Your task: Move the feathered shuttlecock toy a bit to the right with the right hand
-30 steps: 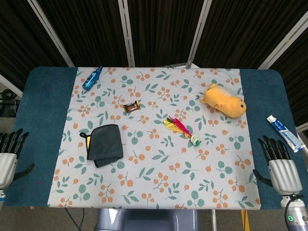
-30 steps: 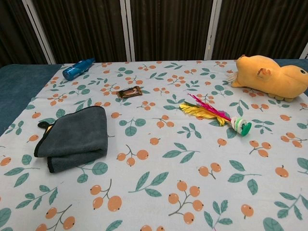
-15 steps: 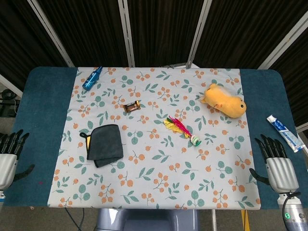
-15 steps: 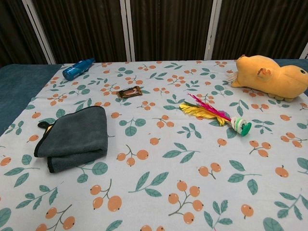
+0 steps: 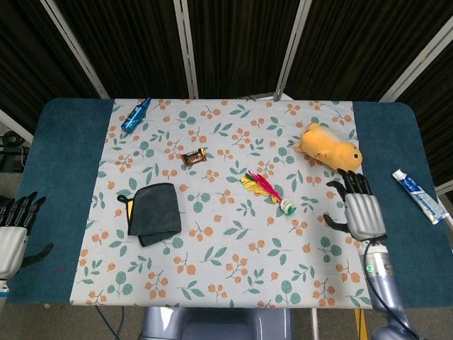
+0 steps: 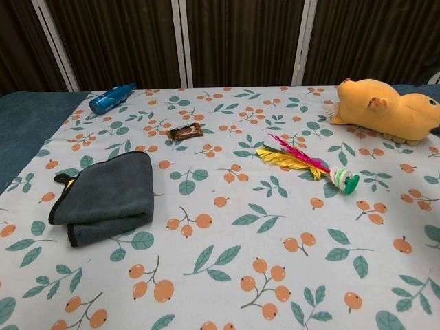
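Note:
The feathered shuttlecock toy (image 5: 267, 191) lies near the middle of the floral cloth, yellow and red feathers pointing up-left and its green-and-white base toward the lower right; the chest view shows the toy (image 6: 309, 164) too. My right hand (image 5: 362, 210) hovers open over the cloth's right part, fingers spread, roughly a hand's width right of the toy's base and not touching it. At the table's lower left edge, over the blue surface, sits my left hand (image 5: 14, 234), open. Only my right hand's dark fingertips appear in the chest view, at its right edge.
An orange plush animal (image 5: 329, 148) lies just beyond my right hand. A folded dark grey cloth (image 5: 153, 213) is at the left, a small brown packet (image 5: 193, 157) and a blue bottle (image 5: 135, 115) further back. A toothpaste tube (image 5: 417, 195) lies at the right edge.
My right hand has moved from the table's right edge inward and forward over the cloth, toward the toy. The toy and my left hand have stayed in place.

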`<act>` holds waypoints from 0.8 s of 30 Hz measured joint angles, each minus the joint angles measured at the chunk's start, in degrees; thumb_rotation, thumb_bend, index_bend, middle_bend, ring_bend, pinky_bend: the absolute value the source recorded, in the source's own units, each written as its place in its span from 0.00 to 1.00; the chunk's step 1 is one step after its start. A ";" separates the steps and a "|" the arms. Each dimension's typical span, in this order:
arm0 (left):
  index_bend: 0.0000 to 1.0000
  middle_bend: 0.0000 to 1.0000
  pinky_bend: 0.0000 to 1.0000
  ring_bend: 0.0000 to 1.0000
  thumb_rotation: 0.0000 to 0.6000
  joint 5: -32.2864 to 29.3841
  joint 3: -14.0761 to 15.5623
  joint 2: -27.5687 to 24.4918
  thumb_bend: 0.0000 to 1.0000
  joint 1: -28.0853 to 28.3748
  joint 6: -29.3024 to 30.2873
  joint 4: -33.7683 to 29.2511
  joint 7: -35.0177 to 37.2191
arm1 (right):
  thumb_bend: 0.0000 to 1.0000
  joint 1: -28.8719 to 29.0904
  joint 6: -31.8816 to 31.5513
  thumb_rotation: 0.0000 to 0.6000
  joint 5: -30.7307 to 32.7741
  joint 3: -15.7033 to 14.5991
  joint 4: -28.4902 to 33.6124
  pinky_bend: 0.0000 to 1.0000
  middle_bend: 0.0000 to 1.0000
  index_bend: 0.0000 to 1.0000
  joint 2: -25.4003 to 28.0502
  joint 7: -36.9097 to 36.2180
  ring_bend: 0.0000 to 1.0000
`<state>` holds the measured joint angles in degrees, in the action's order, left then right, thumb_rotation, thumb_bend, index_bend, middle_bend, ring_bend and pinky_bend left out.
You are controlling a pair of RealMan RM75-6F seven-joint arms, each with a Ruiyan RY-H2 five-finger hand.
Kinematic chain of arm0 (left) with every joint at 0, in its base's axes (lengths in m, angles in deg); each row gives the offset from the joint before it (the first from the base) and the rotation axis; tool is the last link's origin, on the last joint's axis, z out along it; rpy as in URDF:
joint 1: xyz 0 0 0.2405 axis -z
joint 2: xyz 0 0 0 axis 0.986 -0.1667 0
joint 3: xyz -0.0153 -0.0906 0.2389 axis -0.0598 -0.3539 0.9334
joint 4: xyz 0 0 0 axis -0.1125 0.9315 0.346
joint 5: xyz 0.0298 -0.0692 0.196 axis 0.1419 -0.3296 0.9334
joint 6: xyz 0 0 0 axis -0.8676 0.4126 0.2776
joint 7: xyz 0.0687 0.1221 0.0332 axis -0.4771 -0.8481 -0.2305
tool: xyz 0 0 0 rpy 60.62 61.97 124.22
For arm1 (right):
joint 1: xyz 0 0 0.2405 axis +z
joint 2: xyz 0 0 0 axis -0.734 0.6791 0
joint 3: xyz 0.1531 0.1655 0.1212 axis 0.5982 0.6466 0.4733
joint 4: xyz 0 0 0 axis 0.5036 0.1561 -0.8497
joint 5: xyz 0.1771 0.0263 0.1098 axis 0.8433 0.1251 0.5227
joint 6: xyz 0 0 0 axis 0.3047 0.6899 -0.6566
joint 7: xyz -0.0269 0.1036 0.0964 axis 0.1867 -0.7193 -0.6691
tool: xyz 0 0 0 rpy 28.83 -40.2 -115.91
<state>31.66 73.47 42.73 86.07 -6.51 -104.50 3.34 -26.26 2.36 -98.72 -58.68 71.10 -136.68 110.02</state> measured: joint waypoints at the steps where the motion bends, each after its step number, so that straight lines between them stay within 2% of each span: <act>1: 0.00 0.00 0.00 0.00 1.00 -0.02 0.04 -0.07 0.24 0.03 -0.13 -0.03 0.17 | 0.14 1.20 0.38 1.00 1.86 0.82 -0.05 0.00 0.07 0.30 -1.49 1.07 0.00; 4: 0.00 0.00 0.00 0.00 1.00 -0.36 0.02 -0.34 0.24 0.14 -0.56 -0.12 1.11 | 0.14 5.45 1.06 1.00 8.21 3.49 -1.39 0.00 0.09 0.33 -7.25 4.81 0.00; 9: 0.00 0.00 0.00 0.00 1.00 -1.12 0.08 -0.91 0.24 0.39 -1.84 -0.44 2.79 | 0.15 12.84 0.98 1.00 17.80 7.45 -7.89 0.00 0.12 0.37 -17.43 10.60 0.00; 17: 0.00 0.00 0.00 0.00 1.00 -1.79 0.32 -1.39 0.24 0.71 -3.22 -1.10 3.64 | 0.15 21.55 0.48 1.00 23.26 11.66 -21.06 0.00 0.16 0.40 -28.77 13.24 0.00; 24: 0.00 0.00 0.00 0.00 1.00 -2.38 0.39 -1.47 0.24 0.97 -3.98 -1.93 3.26 | 0.16 25.47 1.22 1.00 25.22 13.74 -31.39 0.00 0.19 0.43 -34.47 12.64 0.00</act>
<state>29.28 73.85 41.25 87.04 -10.49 -106.43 6.61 -0.78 3.58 -73.50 -44.93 39.71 -171.15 122.66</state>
